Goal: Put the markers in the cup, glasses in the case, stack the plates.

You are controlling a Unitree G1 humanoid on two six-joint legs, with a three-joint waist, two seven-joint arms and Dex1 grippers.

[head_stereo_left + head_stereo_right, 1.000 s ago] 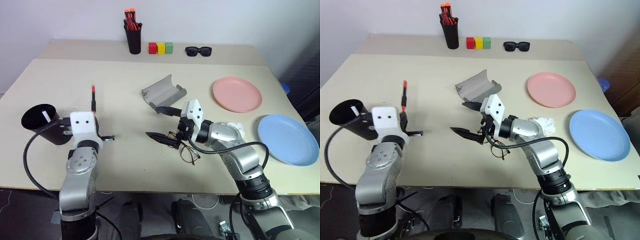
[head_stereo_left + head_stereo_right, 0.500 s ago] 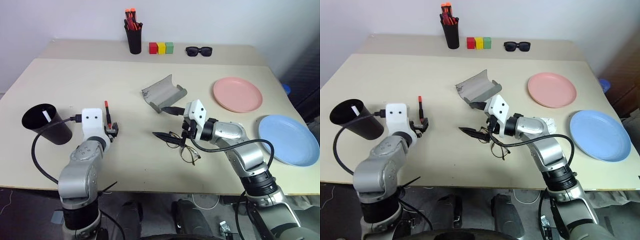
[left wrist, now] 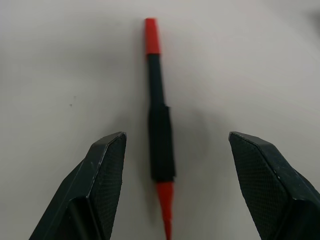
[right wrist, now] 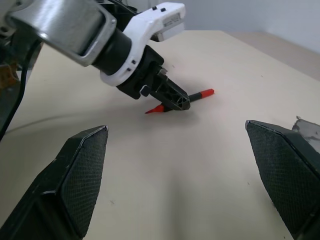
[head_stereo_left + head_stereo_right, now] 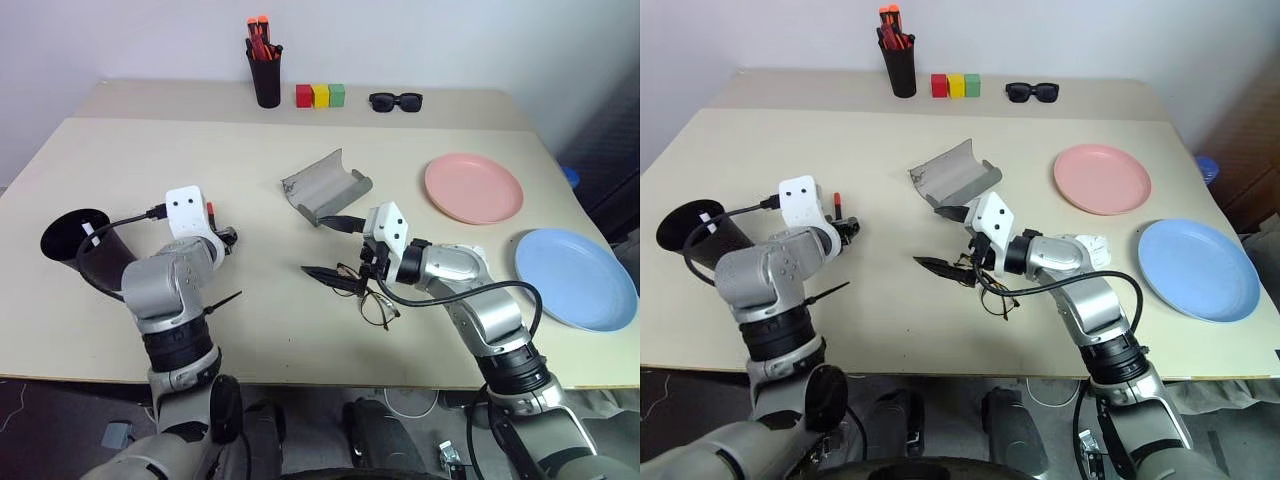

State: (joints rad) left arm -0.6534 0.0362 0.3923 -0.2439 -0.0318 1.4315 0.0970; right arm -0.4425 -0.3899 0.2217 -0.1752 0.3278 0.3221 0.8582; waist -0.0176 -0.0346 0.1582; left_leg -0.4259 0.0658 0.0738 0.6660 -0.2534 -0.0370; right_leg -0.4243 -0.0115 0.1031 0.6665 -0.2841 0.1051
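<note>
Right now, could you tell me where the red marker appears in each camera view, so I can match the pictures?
Left eye view: red marker beside the left gripper.
Right eye view: its red tip by that gripper.
Left wrist view: lying on the table between the open fingers.
Right wrist view: under the left gripper.
Shared landmark: the left gripper.

The red marker runs off the lower edge of the left wrist view, and in the head views the left claw and its white wrist housing cover most of it. The right claw overlaps the far rim of the glasses. The cup is partly behind the left arm; a white marker barely shows inside.
</note>
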